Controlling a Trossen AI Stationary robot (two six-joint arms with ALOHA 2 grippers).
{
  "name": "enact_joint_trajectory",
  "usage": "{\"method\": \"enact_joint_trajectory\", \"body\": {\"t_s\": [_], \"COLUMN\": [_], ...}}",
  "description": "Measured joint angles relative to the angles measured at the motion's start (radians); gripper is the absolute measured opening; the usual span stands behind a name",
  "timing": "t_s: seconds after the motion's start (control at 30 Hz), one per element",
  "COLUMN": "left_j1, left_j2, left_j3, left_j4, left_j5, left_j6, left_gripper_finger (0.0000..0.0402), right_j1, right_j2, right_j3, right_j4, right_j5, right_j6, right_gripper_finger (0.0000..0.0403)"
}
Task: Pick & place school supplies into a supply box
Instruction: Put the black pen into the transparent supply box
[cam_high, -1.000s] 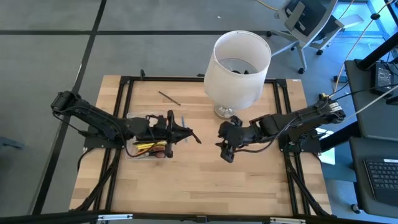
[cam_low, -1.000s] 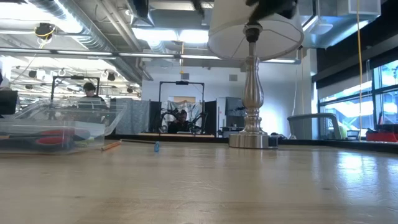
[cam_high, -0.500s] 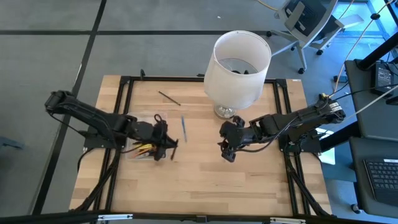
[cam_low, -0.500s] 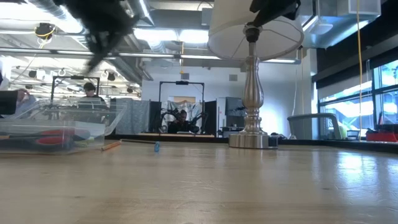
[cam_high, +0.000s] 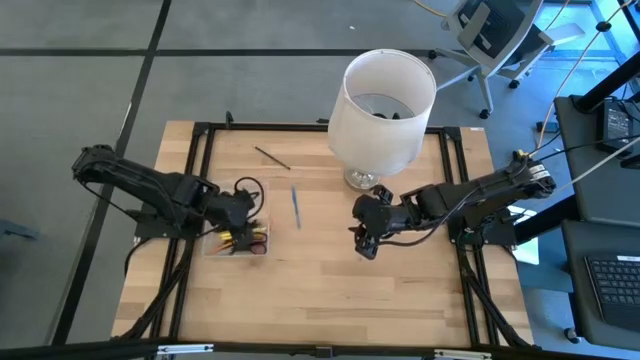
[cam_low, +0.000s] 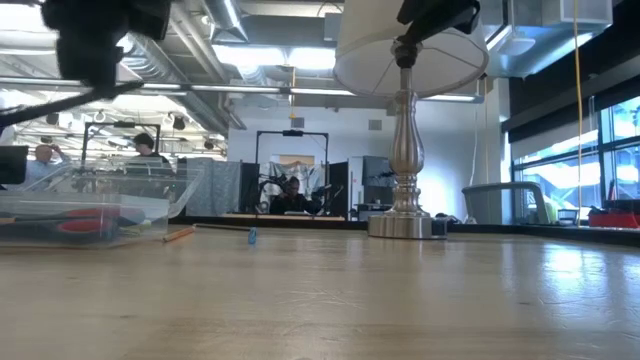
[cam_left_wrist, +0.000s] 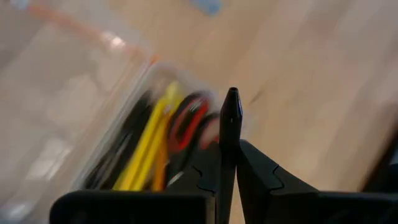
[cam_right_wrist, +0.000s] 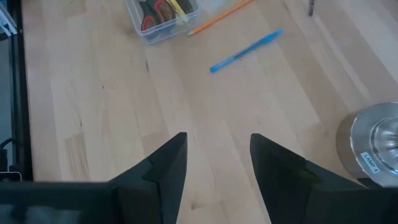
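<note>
The wooden table (cam_high: 330, 290) carries a lamp (cam_high: 385, 100); left of it lie a blue pen (cam_high: 295, 205), a dark pencil (cam_high: 271, 157) and the clear box (cam_high: 235, 240).

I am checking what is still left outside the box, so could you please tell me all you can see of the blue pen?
The blue pen is a thin, light blue stick, plastic by its look, with a darker tip at one end. It lies flat on the bare wooden table, between the clear supply box and the lamp base. Nothing touches it; both hands are away from it.
</note>
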Motion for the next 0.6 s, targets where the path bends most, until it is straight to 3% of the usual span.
{"method": "enact_joint_trajectory", "body": {"t_s": [0.2, 0.6], "left_j1": [0.0, 0.0], "left_j2": [0.093, 0.349], "left_j3": [0.0, 0.0], "left_j4": [-0.099, -0.106], "left_j5": [-0.001, 0.003], "left_j6": [0.107, 0.268], "left_gripper_finger": [0.0022, 0.0022], "right_j1": [0.0, 0.0], "right_j2": [0.001, 0.002], "right_j3": [-0.039, -0.126], "right_j4": [0.061, 0.181], "right_j5": [0.0, -0.008], "right_j6": [0.002, 0.041], "right_gripper_finger": [0.0179, 0.0179]}}
